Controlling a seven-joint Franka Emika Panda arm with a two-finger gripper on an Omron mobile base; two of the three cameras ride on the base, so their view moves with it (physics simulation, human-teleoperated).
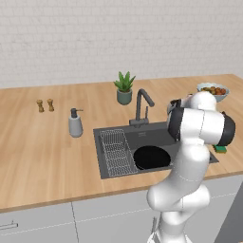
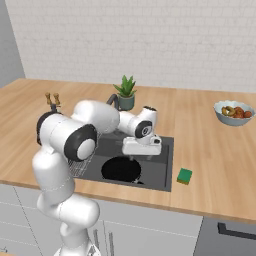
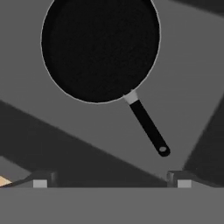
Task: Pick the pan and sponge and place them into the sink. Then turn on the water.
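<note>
The pan (image 3: 100,46) already lies in the sink (image 2: 162,172), and the pincer (image 3: 111,181) hovers above it, spread wide and empty. The sponge (image 2: 184,176) sits on the surface (image 2: 210,165) just beside the sink's right rim, near the front edge. I judge fetching it is next: lift clear of the basin, move over the sponge, come straight down and close across its short sides.

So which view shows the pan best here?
The hand view: the whole pan, handle included, lies on the sink floor. The left base view shows its round body beside the arm; the right base view shows it below the hand.
</note>
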